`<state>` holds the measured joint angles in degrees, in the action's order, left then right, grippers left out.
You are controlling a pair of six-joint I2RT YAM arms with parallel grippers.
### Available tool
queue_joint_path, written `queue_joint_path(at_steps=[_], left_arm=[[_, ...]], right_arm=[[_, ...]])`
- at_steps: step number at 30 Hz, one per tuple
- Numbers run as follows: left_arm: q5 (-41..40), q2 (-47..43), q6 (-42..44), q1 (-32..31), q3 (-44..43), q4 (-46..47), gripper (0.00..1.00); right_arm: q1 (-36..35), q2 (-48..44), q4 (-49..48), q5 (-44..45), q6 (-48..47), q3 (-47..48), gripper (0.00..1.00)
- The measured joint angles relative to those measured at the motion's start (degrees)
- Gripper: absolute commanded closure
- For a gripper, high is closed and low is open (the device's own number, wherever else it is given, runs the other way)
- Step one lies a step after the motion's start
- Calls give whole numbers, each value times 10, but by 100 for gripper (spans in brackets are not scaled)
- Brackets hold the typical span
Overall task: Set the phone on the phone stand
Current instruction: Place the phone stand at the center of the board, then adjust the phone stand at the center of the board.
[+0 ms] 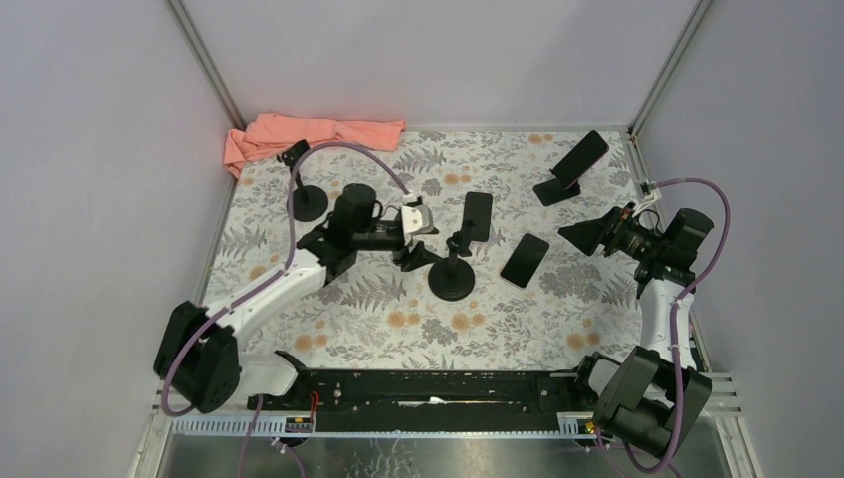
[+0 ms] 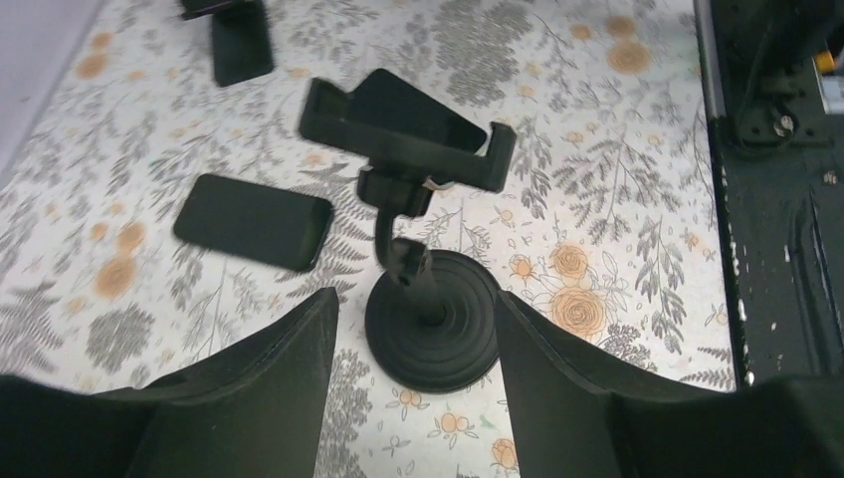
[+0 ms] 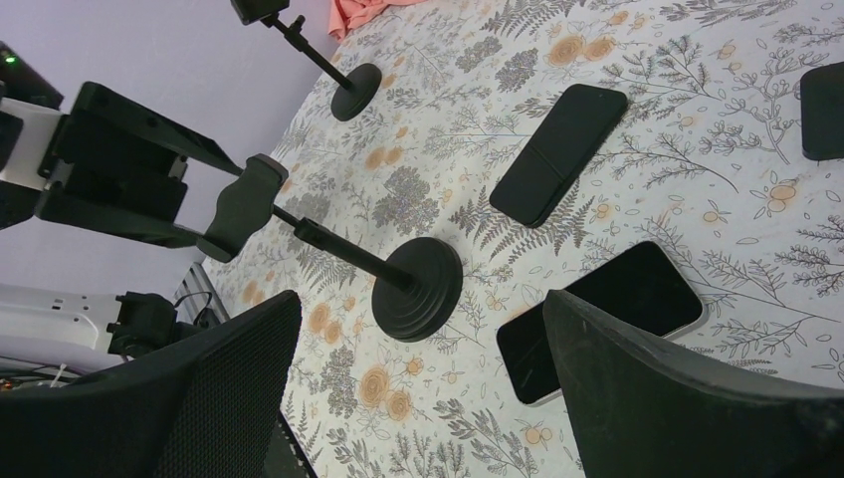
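Both left pincer (image 2: 416, 309) and right pincer (image 3: 423, 299) gape empty; next, probably, grip the clamp head of the round-based black stand (image 1: 453, 284).

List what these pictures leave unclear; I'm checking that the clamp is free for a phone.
- Left wrist: the dark panel inside the stand clamp may be its back plate or a phone behind it.
- Right wrist: a finger of the right gripper covers part of the nearest phone; the right edge cuts off a dark slab.
- Top external: left gripper and stand base merge, black on black; contact unclear.
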<state>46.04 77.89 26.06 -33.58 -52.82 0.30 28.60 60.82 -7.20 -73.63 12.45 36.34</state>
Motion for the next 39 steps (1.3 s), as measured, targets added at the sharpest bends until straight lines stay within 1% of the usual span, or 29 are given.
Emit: queue_joint_path(at_steps=[4, 6, 10, 13, 15, 20, 24, 26, 29, 35, 39], left_arm=[[-29, -80, -66, 20, 47, 27, 34], [-48, -120, -115, 26, 66, 42, 34], [-80, -193, -243, 28, 106, 88, 34], [-105, -235, -366, 28, 137, 131, 35], [-126, -248, -451, 28, 149, 148, 39], [-189, -244, -654, 28, 160, 154, 40], [-227, -229, -785, 24, 162, 152, 40], [-249, -224, -821, 14, 162, 147, 40], [-285, -214, -857, -17, 152, 112, 40], [-377, -179, -877, -78, 84, 21, 39], [-436, -163, -888, -121, 65, -3, 38]], right_arm=[[0, 0, 0, 0, 0, 0, 0], [0, 0, 0, 0, 0, 0, 0], [0, 0, 0, 0, 0, 0, 0], [0, 0, 0, 0, 0, 0, 0], [0, 0, 0, 0, 0, 0, 0], [0, 0, 0, 0, 0, 0, 0], [0, 0, 0, 0, 0, 0, 0], [0, 0, 0, 0, 0, 0, 0], [0, 0, 0, 0, 0, 0, 0], [0, 0, 0, 0, 0, 0, 0], [0, 0, 0, 0, 0, 0, 0]])
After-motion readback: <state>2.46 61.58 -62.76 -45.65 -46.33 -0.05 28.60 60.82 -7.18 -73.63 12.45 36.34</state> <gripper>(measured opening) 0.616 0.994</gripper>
